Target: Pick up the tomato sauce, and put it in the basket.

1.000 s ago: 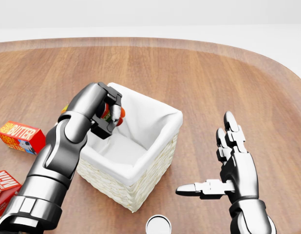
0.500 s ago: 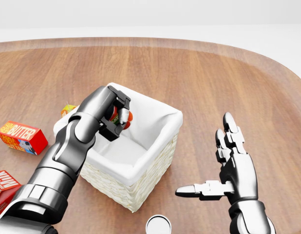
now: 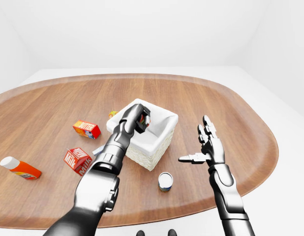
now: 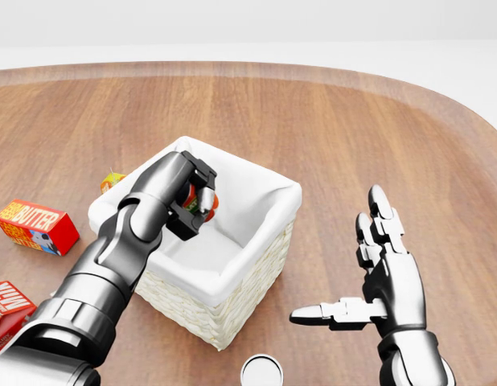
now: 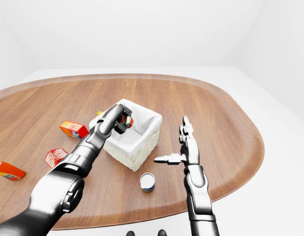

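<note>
A white-lined wicker basket stands on the wooden table in the middle of the head view. My left hand is shut on the tomato sauce, a small red can, and holds it inside the basket's opening near its left wall. Most of the can is hidden by the fingers. My right hand is open and empty, fingers spread, above the table to the right of the basket.
A red butter box and a red milk carton lie at the left. A small item lies beside the basket's left side. A tin can stands below the basket. An orange bottle lies far left.
My left hand has moved right and down with the tomato sauce, from above the basket's left rim to inside its opening. The right hand has not moved.
</note>
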You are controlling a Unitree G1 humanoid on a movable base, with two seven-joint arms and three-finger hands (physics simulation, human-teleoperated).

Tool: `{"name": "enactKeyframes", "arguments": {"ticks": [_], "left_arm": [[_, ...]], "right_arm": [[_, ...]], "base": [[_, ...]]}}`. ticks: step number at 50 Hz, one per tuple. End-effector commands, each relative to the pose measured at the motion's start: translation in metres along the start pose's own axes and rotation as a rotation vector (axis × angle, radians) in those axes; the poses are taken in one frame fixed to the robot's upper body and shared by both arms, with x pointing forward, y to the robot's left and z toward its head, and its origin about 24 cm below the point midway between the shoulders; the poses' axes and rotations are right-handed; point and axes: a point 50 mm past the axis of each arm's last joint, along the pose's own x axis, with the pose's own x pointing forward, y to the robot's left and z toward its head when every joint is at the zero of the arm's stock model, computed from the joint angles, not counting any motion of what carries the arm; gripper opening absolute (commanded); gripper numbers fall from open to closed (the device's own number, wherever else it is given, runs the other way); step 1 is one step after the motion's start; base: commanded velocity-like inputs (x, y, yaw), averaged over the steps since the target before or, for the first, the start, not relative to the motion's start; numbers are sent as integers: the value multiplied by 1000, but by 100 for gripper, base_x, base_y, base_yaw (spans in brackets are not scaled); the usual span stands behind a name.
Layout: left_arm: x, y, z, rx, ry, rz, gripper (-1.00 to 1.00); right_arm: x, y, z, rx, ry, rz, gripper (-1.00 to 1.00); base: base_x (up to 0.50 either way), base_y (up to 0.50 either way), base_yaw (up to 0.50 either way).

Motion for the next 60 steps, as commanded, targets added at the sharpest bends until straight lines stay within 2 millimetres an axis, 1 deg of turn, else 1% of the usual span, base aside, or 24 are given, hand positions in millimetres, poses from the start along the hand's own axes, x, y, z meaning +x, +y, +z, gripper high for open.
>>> {"name": "enactKeyframes", "arguments": {"ticks": [1, 9, 14, 21, 22, 23, 24, 48, 55, 60], "left_arm": [[0, -2, -4, 8, 23, 16, -100], [-1, -5, -7, 14, 37, 16, -100], [0, -4, -6, 15, 31, 17, -100], [0, -5, -4, 13, 27, 15, -67], [0, -5, -4, 13, 26, 15, -50], [0, -5, -4, 13, 27, 15, -24], [0, -5, -4, 14, 28, 17, 100], [0, -6, -3, 9, 23, 24, 100], [0, -3, -2, -1, 15, 31, 100], [0, 2, 3, -4, -15, 35, 100]], "right_arm": [[0, 0, 1, 1, 0, -1, 100], [0, 0, 0, 1, 0, -1, 100], [0, 0, 0, 1, 0, 1, 100], [0, 0, 0, 1, 0, 1, 100], [0, 0, 0, 1, 0, 1, 100], [0, 0, 0, 1, 0, 1, 100], [1, 0, 0, 1, 0, 1, 100], [0, 0, -2, 0, 1, 0, 100], [1, 0, -2, 0, 1, 0, 100], [0, -1, -2, 1, 0, -1, 100]], "base": [[0, 0, 0], [0, 0, 0], [0, 0, 0], [0, 0, 0], [0, 0, 0], [0, 0, 0], [0, 0, 0], [0, 0, 0], [0, 0, 0], [0, 0, 0]]}}
